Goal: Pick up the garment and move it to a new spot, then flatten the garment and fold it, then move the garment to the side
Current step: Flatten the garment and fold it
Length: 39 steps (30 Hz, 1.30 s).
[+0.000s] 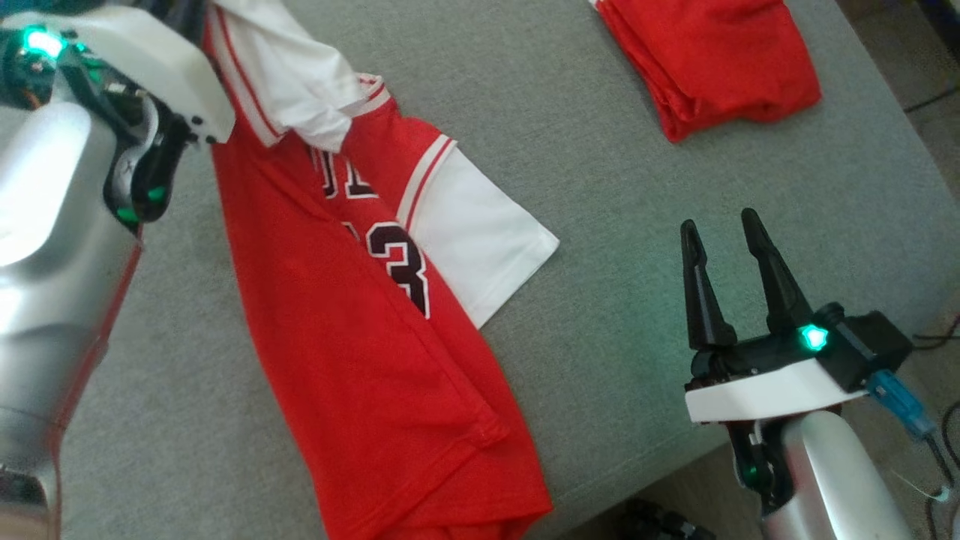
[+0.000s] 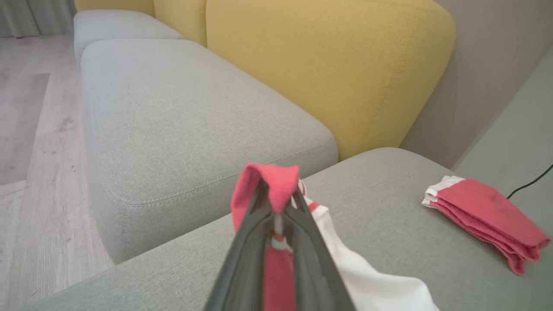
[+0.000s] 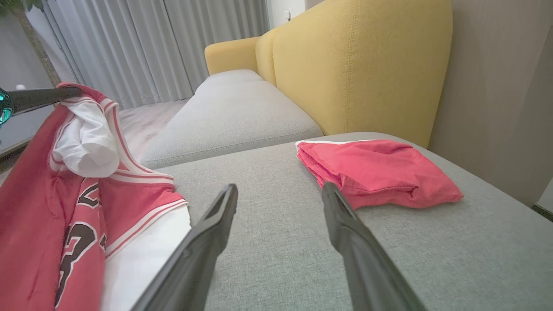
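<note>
The garment (image 1: 360, 337) is a red jersey with white sleeves and a black number, stretched along the grey sofa cushion (image 1: 600, 187). Its upper end is lifted off the cushion at the top left of the head view. In the left wrist view my left gripper (image 2: 276, 203) is shut on a fold of the garment's red cloth (image 2: 276, 181), which drapes over the fingertips. The right wrist view shows that raised end (image 3: 86, 138) hanging from a left finger (image 3: 43, 97). My right gripper (image 1: 720, 225) stands open and holds nothing, over bare cushion to the right of the garment, fingers (image 3: 216, 224) apart.
A folded red garment (image 1: 712, 60) lies at the cushion's far right. The yellow sofa back (image 2: 324, 65) rises behind it. A second grey cushion (image 2: 181, 112) adjoins on the left, wooden floor beyond. The cushion's front edge (image 1: 637, 465) runs near my right wrist.
</note>
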Tool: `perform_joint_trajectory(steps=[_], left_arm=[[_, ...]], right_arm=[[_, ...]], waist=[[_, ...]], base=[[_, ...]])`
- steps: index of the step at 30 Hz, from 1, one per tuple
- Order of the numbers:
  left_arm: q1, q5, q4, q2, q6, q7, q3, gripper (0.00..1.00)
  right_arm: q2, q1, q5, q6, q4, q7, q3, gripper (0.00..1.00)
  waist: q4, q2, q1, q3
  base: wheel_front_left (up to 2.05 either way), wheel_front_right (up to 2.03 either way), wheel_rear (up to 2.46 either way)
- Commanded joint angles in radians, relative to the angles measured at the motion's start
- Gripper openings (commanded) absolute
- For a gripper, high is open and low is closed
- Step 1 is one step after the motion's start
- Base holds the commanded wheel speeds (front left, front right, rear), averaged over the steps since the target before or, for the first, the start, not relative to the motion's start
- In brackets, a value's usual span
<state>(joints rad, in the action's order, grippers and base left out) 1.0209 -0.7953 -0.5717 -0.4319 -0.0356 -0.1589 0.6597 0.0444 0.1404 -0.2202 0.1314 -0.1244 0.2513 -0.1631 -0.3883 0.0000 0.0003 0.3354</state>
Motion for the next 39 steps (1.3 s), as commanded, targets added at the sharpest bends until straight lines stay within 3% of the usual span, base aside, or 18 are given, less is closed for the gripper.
perform_joint_trajectory(steps=[1, 2, 6, 9, 15, 20, 26, 30, 39], left_arm=[[0.063, 0.011, 0.017, -0.027, -0.003, 0.016, -0.028, 0.68], [0.061, 0.022, -0.01, -0.024, -0.007, 0.034, -0.02, 1.0], [0.033, 0.047, -0.086, -0.009, -0.007, 0.094, 0.0, 1.0], [-0.024, 0.01, -0.11, 0.014, 0.012, 0.179, -0.04, 1.0], [-0.195, -0.048, -0.071, 0.062, 0.016, 0.33, -0.077, 1.0], [-0.359, -0.046, 0.0, 0.089, 0.059, 0.404, -0.095, 1.0], [-0.564, 0.039, 0.14, 0.155, 0.11, 0.42, -0.057, 1.0], [-0.649, 0.108, 0.208, 0.197, 0.126, 0.42, 0.023, 1.0], [-0.691, 0.143, 0.225, 0.289, 0.091, 0.321, 0.187, 1.0]], right_arm=[[0.006, 0.021, -0.006, -0.001, 0.035, 0.01, -0.021, 1.0], [0.006, 0.019, -0.005, -0.001, 0.034, 0.01, -0.017, 1.0], [0.006, 0.001, 0.006, -0.001, 0.027, 0.01, 0.006, 1.0], [0.006, -0.018, 0.021, -0.001, 0.015, 0.01, 0.025, 1.0], [0.006, -0.064, 0.079, -0.001, 0.002, 0.01, 0.083, 1.0], [0.006, -0.111, 0.124, -0.001, -0.008, 0.01, 0.145, 1.0], [0.006, -0.178, 0.167, -0.001, -0.014, 0.01, 0.186, 1.0], [0.006, -0.186, 0.172, -0.001, -0.01, 0.01, 0.19, 1.0], [0.006, -0.167, 0.169, -0.001, -0.01, 0.01, 0.159, 1.0]], waist=[[-0.002, 0.0, -0.0003, -0.001], [0.001, 0.0, -0.0003, -0.005], [0.024, 0.0, -0.0003, -0.037], [0.047, 0.0, -0.0003, -0.084], [0.108, 0.0, -0.0003, -0.172], [0.177, 0.0, -0.0003, -0.249], [0.258, 0.0, -0.0003, -0.303], [0.288, 0.0, -0.0003, -0.295], [0.285, 0.0, -0.0003, -0.247]], base=[[0.0, 0.0, 0.0], [0.0, 0.0, 0.0], [0.0, 0.0, 0.0], [0.0, 0.0, 0.0], [0.0, 0.0, 0.0], [0.0, 0.0, 0.0], [0.0, 0.0, 0.0], [0.0, 0.0, 0.0], [0.0, 0.0, 0.0]])
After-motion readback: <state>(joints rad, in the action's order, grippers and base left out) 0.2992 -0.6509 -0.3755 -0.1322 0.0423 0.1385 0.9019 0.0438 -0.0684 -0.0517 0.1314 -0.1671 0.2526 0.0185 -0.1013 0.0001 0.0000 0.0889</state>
